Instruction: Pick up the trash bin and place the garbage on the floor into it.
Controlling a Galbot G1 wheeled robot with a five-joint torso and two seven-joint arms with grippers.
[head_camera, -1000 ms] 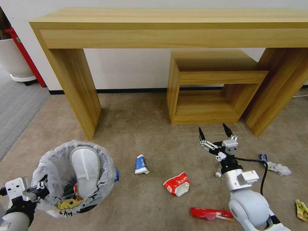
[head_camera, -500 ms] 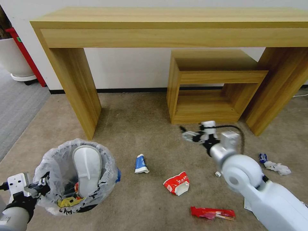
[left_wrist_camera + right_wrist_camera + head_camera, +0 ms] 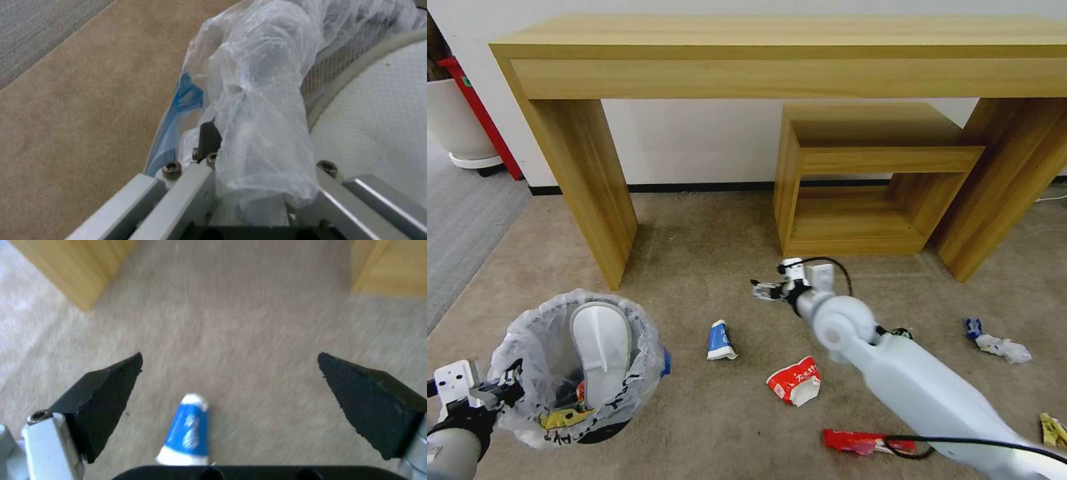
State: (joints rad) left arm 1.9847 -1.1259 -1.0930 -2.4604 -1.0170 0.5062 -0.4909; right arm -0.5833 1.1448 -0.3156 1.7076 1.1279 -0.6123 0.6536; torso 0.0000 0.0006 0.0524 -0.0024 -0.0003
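Observation:
The trash bin [image 3: 520, 347], black with a crinkly plastic liner, stands on the floor [image 3: 707, 267] at the lower left. A white slipper [image 3: 602, 350] and small wrappers lie inside it. My left gripper [image 3: 502, 391] is shut on the bin's left rim; the left wrist view shows a black finger [image 3: 208, 138] pinching the liner [image 3: 262, 110]. My right gripper [image 3: 760, 291] is open and hovers just beyond a blue-white tube [image 3: 718, 340]. That tube [image 3: 186, 430] lies below and between its spread fingers. Other garbage: a red-white crushed bowl [image 3: 795, 382], a red wrapper [image 3: 860, 442], a blue-white scrap [image 3: 997, 343] and a yellow wrapper [image 3: 1054, 430].
A long wooden desk [image 3: 780, 60] spans the back, its left leg [image 3: 587, 193] close behind the bin. A low wooden shelf unit [image 3: 860, 187] stands under the desk at the right. Grey carpet [image 3: 460, 220] and a white pot [image 3: 454, 127] lie at the far left.
My right arm has swung from the right side forward and leftward, bringing its open gripper over the blue-white tube. The bin and left gripper have barely moved.

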